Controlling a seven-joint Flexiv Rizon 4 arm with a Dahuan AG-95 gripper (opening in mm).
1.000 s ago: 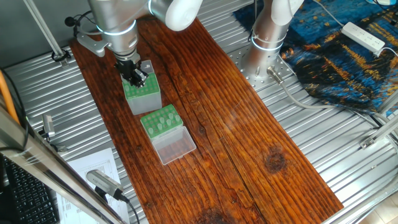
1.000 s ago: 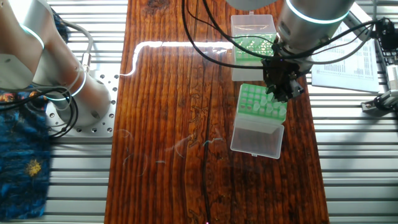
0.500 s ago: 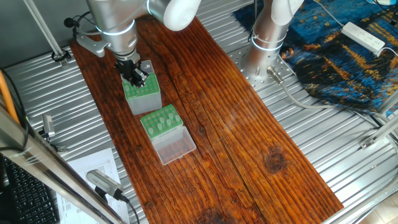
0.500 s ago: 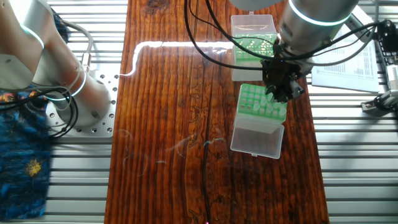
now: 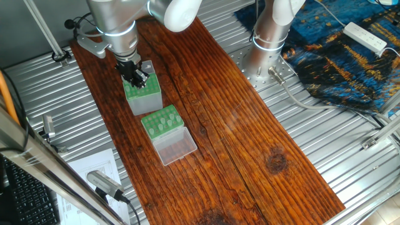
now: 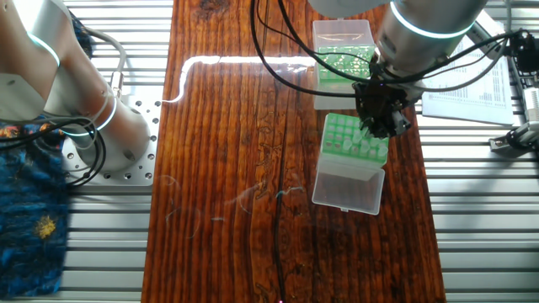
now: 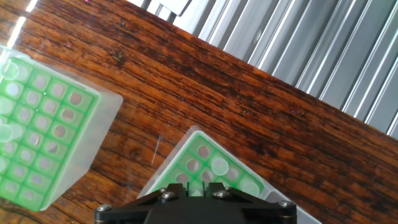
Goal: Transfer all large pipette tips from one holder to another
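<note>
- One fixed view: my end effector (image 5: 138, 77) hangs right over the far edge of the taller grey-sided holder (image 5: 144, 95), with the low rack (image 5: 162, 122) just beside it, its clear lid (image 5: 174, 147) folded open toward the counter's (image 5: 250, 150) near side. I can't tell from here whether my fingers are wide or narrow. The risk as I see it: any tilt and I nudge the holder sideways.
- The other fixed view: my end effector (image 6: 381, 119) sits above the rack's (image 6: 348, 139) edge, and pale pipette tips (image 6: 366, 143) stand in that corner. A stray graze could knock them askew.
- Hand view: only the black base of my end effector (image 7: 199, 202) shows, so the opening is hidden. A tip (image 7: 219, 165) sits in the holder (image 7: 211, 169) below; off-centre, I could jam against the grid.
</note>
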